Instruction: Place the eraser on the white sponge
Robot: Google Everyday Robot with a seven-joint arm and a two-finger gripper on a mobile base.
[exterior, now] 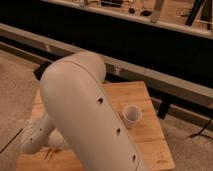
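My own cream-coloured arm (87, 112) fills the middle of the camera view and covers most of the wooden table (150, 135). Its lower link (37, 137) reaches down to the left over the table's near corner. The gripper is hidden behind the arm, somewhere low on the left, and it is shut. Neither the eraser nor the white sponge shows; both are hidden or out of view.
A small white cup (132, 114) stands upright on the table just right of the arm. Behind the table runs a long grey rail (165, 82) in front of a dark wall. Bare floor (17, 80) lies to the left.
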